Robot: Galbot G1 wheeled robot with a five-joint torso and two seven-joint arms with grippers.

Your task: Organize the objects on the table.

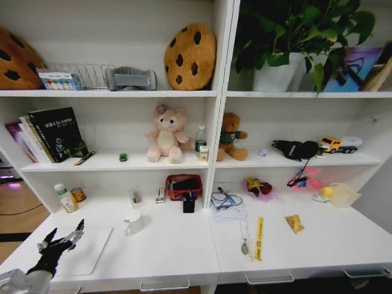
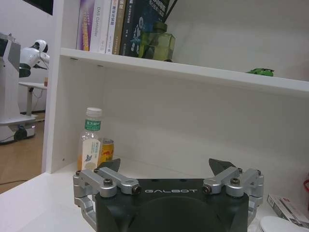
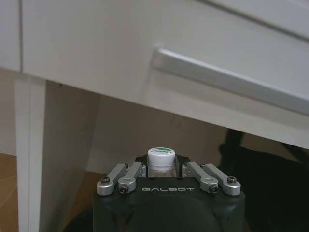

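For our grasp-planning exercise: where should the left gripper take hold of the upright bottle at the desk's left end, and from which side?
Probably the bottle, by its straight body under the cap, approached level from the desk front, where the open left gripper faces it. It stands upright; a can sits close beside it, so grip above that.

free: table (image 1: pixel 184 245) front centre | blocked: mug (image 1: pixel 133 222), red basket (image 1: pixel 183 186) behind

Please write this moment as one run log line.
left gripper: open, by flat white board on table | right gripper: shut on white-capped bottle, below table near drawer handle
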